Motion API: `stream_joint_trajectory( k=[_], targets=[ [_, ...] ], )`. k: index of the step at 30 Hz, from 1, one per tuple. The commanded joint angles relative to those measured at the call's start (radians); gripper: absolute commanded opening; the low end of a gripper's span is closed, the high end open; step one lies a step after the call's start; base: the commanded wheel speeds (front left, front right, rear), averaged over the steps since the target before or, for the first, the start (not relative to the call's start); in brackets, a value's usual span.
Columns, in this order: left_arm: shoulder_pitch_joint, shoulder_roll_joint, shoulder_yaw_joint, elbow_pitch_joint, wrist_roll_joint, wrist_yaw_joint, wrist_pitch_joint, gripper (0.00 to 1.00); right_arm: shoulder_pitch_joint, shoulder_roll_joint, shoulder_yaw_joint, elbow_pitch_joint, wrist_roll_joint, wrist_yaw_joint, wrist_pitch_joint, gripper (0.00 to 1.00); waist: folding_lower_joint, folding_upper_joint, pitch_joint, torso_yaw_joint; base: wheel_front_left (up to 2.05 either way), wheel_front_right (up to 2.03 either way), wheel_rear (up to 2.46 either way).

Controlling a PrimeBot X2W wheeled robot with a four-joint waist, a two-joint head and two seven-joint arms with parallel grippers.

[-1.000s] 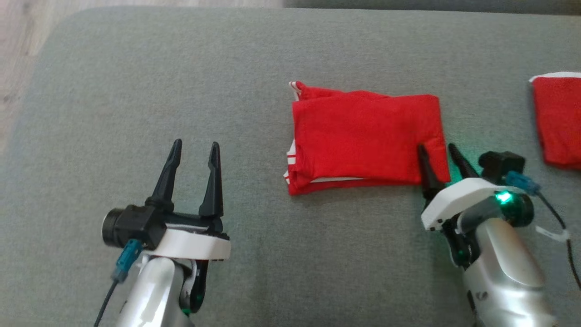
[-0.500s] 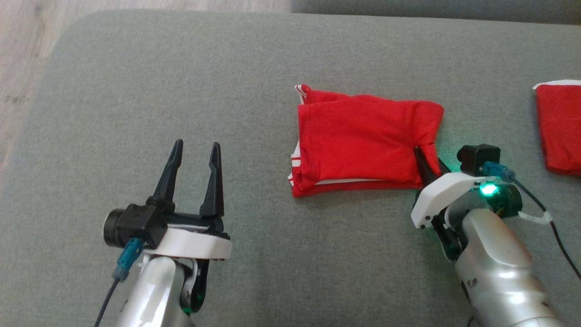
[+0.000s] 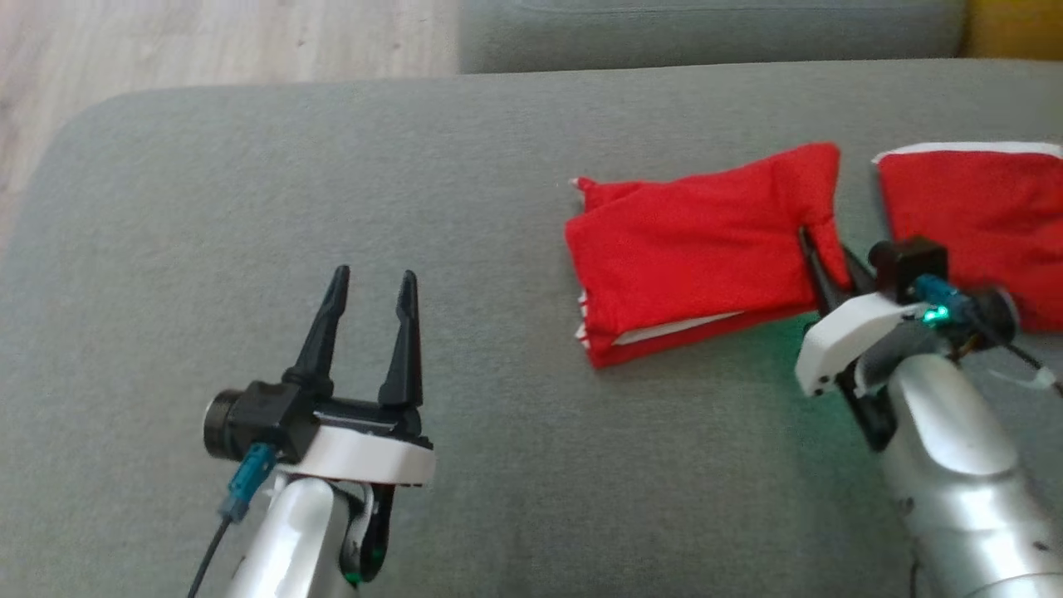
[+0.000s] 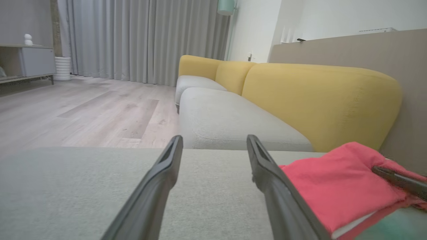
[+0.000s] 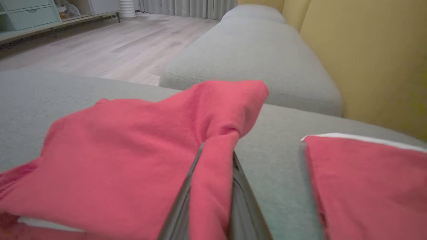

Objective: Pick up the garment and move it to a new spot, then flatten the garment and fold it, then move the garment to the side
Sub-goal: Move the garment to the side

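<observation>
The garment [image 3: 698,241] is a folded red cloth with white trim, lying on the grey seat cushion [image 3: 332,166] right of centre. My right gripper [image 3: 826,262] is shut on the garment's near right corner, and the cloth bunches up between its fingers. In the right wrist view the red fold of the garment [image 5: 126,150] is pinched in the right gripper [image 5: 217,150]. My left gripper [image 3: 374,274] stands open and empty over bare cushion at the lower left, well apart from the garment. From the left wrist, the left gripper [image 4: 215,138] has the garment [image 4: 333,180] on its right.
A second red cloth with a white edge [image 3: 972,216] lies just right of the garment, also seen as the cloth [image 5: 367,180] in the right wrist view. Another grey seat cushion [image 3: 706,33] and a yellow backrest [image 4: 317,96] lie beyond. Wooden floor [image 3: 208,41] borders the cushion at the far left.
My right gripper shut on the garment's near right corner and pulled it right, close to the second red cloth. The head camera shifted. The left gripper stayed open and moved a little.
</observation>
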Motion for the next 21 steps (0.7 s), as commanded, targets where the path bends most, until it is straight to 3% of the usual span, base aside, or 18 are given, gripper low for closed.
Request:
stream_joint_trajectory(
  k=[1, 7, 13, 21],
  targets=[
    [-0.023, 0.005, 0.016, -0.037, -0.006, 0.01, -0.005, 1.0, -0.008, -0.03, 0.033, -0.078, -0.016, -0.001, 0.014, 0.0, 0.0, 0.0, -0.012, -0.041, 0.0, 0.0, 0.0],
    [-0.025, 0.005, 0.011, -0.046, 0.003, 0.013, -0.005, 1.0, 0.008, -0.163, 0.068, -0.242, -0.007, -0.001, 0.106, 0.0, 0.0, 0.0, 0.006, -0.103, 0.0, 0.0, 0.0],
    [-0.039, 0.005, 0.019, -0.048, 0.018, 0.003, -0.005, 1.0, 0.003, -0.294, 0.059, -0.334, 0.012, -0.001, 0.181, 0.0, 0.0, 0.0, 0.045, -0.122, 0.0, 0.0, 0.0],
    [-0.063, 0.006, 0.047, -0.045, 0.048, -0.022, -0.005, 1.0, -0.03, -0.431, -0.009, -0.33, 0.008, -0.001, 0.238, 0.0, 0.0, 0.0, 0.118, -0.122, 0.0, 0.0, 0.0]
  ],
)
